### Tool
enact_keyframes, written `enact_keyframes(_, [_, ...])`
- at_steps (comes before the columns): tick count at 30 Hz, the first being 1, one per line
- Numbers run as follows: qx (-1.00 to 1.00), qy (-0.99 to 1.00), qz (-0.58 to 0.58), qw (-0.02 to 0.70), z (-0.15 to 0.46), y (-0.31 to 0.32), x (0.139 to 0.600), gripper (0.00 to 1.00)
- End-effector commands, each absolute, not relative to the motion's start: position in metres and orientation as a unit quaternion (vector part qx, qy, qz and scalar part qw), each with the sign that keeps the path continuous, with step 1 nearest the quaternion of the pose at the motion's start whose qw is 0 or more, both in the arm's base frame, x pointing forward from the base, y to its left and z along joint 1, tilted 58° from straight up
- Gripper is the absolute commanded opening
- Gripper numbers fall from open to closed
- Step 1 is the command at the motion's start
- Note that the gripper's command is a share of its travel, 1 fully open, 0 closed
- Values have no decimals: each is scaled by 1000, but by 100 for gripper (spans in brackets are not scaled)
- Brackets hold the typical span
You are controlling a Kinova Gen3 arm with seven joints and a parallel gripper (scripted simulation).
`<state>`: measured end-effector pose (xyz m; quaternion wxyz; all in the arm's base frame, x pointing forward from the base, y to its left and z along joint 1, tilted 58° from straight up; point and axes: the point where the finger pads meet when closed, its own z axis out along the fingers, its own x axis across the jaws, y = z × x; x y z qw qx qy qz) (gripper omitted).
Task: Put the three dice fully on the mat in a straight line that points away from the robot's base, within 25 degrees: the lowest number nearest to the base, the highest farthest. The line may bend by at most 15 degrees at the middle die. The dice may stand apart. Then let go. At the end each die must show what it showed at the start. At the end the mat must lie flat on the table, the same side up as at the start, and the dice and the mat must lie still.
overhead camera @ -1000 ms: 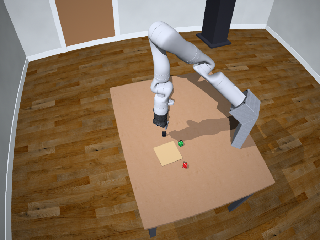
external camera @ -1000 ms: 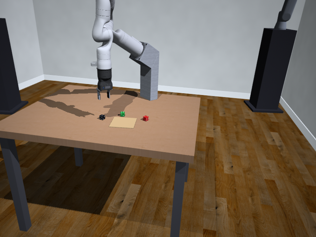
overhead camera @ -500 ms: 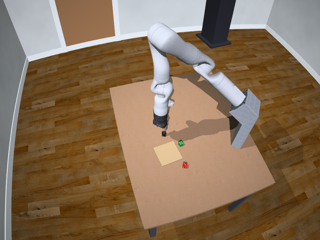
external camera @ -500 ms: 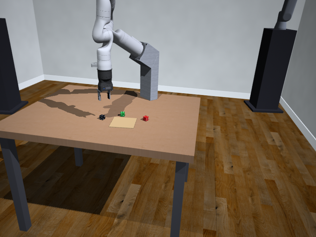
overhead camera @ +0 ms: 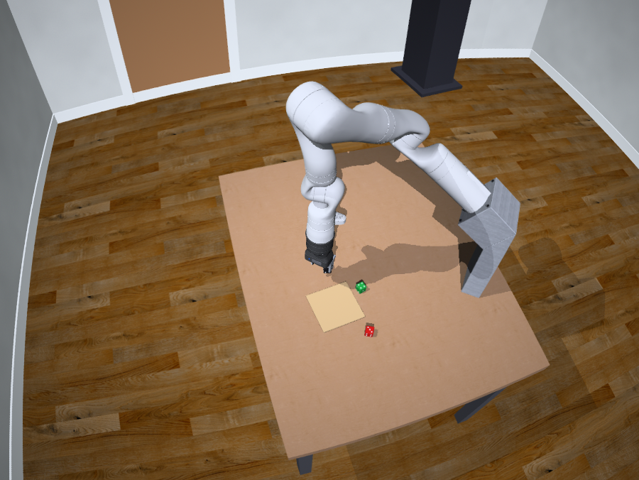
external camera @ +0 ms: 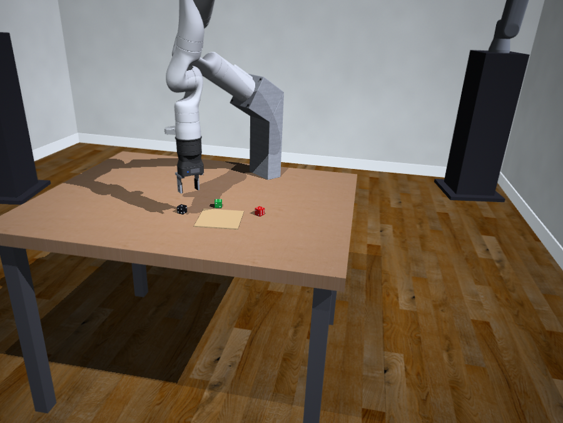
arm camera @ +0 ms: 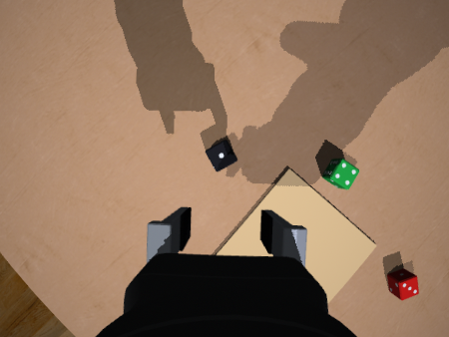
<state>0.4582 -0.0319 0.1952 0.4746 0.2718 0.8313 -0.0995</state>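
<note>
Gripper (external camera: 188,184) open above table (external camera: 291,254). Black die (external camera: 182,209) left of mat (external camera: 218,219), green die (external camera: 218,203) just beyond far edge, red die (external camera: 259,211) right. All dice off mat.

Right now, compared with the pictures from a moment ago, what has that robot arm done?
The open gripper has moved down toward the table; from the top it now hides the black die. Nothing was taken hold of or let go. All three dice and the mat stayed put.
</note>
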Motion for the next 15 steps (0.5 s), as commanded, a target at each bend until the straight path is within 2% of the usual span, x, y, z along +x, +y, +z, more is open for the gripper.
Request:
enact_keyframes(1, [280,827,-114,474,192,-49,461,100])
enact_keyframes(15, [280,827,-114,474,167,-70,494,100])
